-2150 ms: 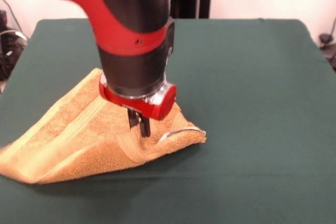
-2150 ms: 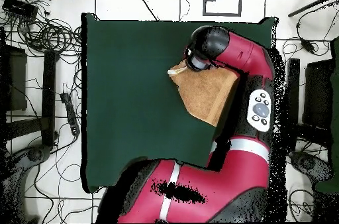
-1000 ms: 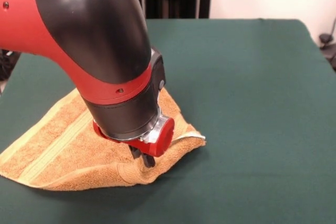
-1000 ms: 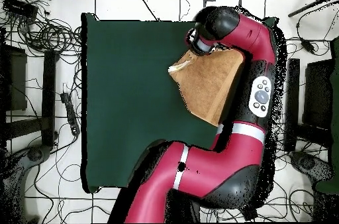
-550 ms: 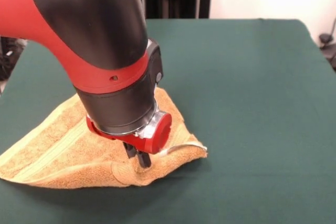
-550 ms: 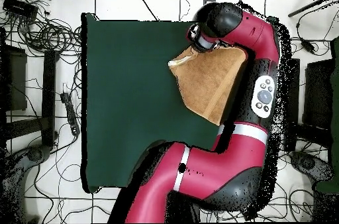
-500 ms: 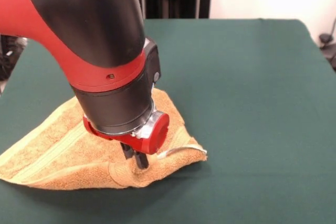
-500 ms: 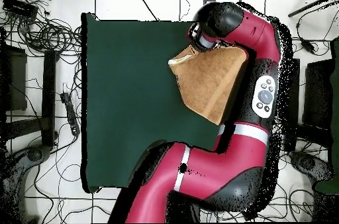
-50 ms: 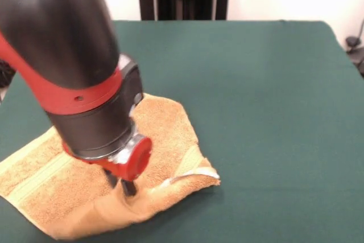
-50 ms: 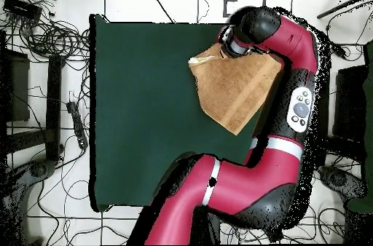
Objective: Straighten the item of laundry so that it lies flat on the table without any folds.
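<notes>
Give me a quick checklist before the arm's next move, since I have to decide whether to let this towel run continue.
1. Claw down at the towel: ok, its tips sit at a raised ridge of cloth near the front edge.
2. Claw gripping the cloth: cannot tell, the tips are too hidden.
3. Towel flat: not ok, the front edge is bunched and the corner with the white tag is folded over.
4. Towel on the table: ok in the front view, though it lies close to the near edge.
5. Room to spread: ok, open green cloth lies beside the towel in the overhead view.
</notes>
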`<state>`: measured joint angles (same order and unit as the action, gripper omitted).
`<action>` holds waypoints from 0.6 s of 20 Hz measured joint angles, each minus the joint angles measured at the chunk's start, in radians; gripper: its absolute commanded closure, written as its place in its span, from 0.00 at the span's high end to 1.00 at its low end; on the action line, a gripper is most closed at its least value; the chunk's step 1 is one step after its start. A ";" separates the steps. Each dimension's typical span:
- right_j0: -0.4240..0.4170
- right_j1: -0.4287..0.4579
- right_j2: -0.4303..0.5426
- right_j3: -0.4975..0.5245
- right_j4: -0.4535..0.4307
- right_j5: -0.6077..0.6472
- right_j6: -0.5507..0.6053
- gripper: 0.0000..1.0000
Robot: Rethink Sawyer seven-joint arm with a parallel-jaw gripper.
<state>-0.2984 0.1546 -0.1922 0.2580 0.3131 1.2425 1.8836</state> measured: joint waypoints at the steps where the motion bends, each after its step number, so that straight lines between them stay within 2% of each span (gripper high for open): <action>1: -0.004 0.009 0.000 -0.010 0.002 0.000 0.000 1.00; 12: -0.021 0.095 -0.013 -0.094 0.036 0.000 0.000 1.00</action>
<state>-0.3197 0.2500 -0.2054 0.1637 0.3487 1.2425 1.8836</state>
